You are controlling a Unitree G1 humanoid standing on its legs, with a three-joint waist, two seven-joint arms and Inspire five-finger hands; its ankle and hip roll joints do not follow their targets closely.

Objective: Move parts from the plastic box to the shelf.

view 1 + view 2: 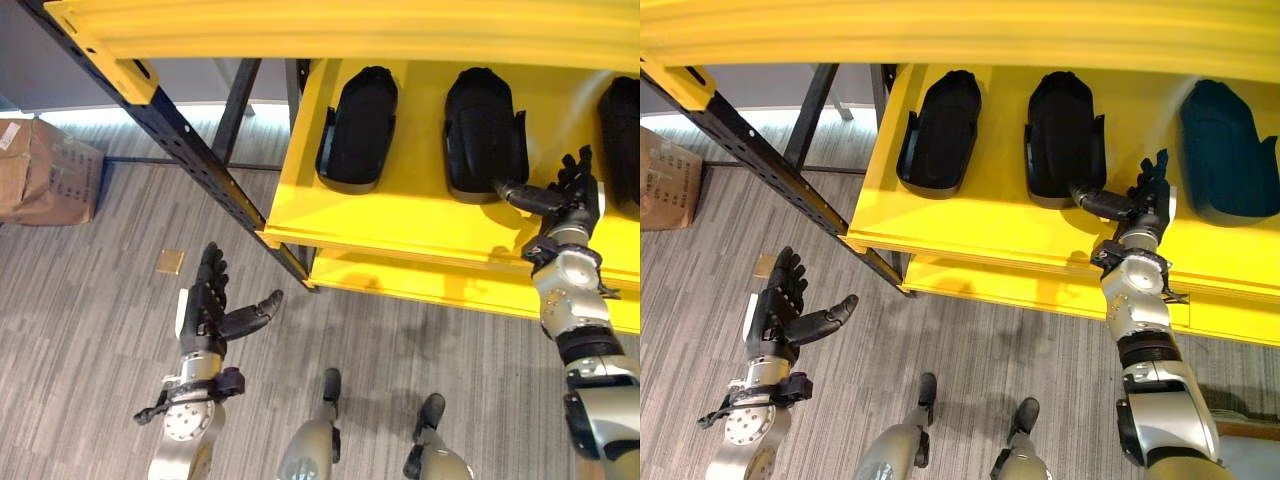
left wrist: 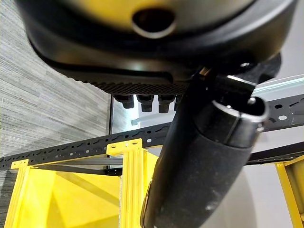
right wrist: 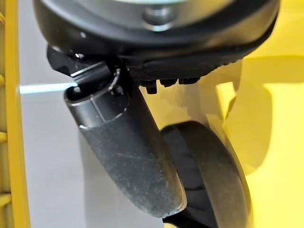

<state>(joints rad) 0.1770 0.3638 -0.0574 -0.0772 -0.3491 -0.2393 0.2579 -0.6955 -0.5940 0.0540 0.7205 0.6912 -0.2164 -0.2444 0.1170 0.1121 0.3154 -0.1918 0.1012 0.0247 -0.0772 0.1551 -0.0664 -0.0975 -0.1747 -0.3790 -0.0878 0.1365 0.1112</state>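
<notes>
1. Right hand (image 1: 1145, 205) spread open over the yellow metal shelf (image 1: 970, 215), thumb tip touching the middle black moulded plastic part (image 1: 1062, 135)
2. Left hand (image 1: 212, 305) open above the grey carpet floor (image 1: 90, 300)

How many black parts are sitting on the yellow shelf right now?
3: left part, middle part by the right hand, right part. More may sit beyond the view's edge.
</notes>
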